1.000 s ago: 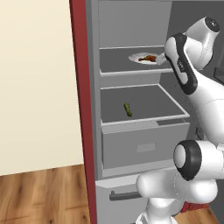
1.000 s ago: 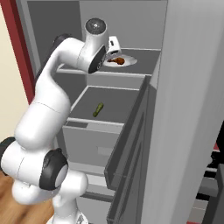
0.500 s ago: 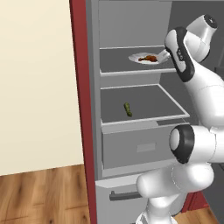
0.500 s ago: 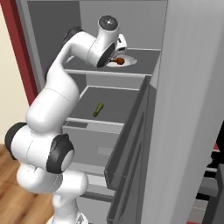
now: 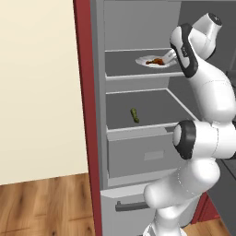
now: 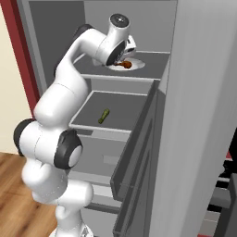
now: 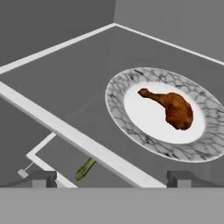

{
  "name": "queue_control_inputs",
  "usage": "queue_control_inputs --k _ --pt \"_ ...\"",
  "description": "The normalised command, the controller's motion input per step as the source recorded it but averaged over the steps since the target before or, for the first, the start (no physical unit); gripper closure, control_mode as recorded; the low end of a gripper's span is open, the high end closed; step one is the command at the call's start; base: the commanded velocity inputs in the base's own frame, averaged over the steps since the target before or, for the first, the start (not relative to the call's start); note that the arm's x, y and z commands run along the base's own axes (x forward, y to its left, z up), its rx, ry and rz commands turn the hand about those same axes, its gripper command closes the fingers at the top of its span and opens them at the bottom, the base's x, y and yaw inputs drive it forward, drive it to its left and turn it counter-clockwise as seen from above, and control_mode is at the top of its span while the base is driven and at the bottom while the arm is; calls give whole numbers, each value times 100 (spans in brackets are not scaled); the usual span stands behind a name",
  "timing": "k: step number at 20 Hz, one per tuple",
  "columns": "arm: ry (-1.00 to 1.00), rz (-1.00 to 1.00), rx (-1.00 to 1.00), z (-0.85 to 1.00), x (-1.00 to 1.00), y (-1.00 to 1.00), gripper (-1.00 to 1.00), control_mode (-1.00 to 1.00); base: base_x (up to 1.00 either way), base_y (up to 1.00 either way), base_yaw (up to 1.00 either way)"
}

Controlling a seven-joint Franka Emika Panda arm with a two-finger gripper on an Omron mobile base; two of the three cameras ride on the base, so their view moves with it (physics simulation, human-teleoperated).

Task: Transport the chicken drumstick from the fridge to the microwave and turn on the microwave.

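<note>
Hand view showed the small reddish-brown chicken drumstick (image 7: 169, 107) lying on a marbled white plate (image 7: 131, 131), the tool (image 7: 109, 178) spread apart above. It looked light, firm and rather greasy; its thick end seemed the safest hold.

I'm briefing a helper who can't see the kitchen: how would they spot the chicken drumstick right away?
Look in the open grey fridge, on the upper shelf, where a round marble-rimmed plate sits. The chicken drumstick lies on the plate's white middle. It is reddish-brown with one thick end, unlike the small green vegetable lying bare on the shelf below.
</note>
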Motion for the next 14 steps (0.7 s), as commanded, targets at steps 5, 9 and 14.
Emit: queue_control_inputs --k 5,9,14 --pt "0 5 0 -2 25 -1 -100 -100 0 0 0" --pt "4 4 -3 -12 21 0 -100 -100 0 0 0" --pt "4 4 -4 -11 25 0 -100 -100 0 0 0"
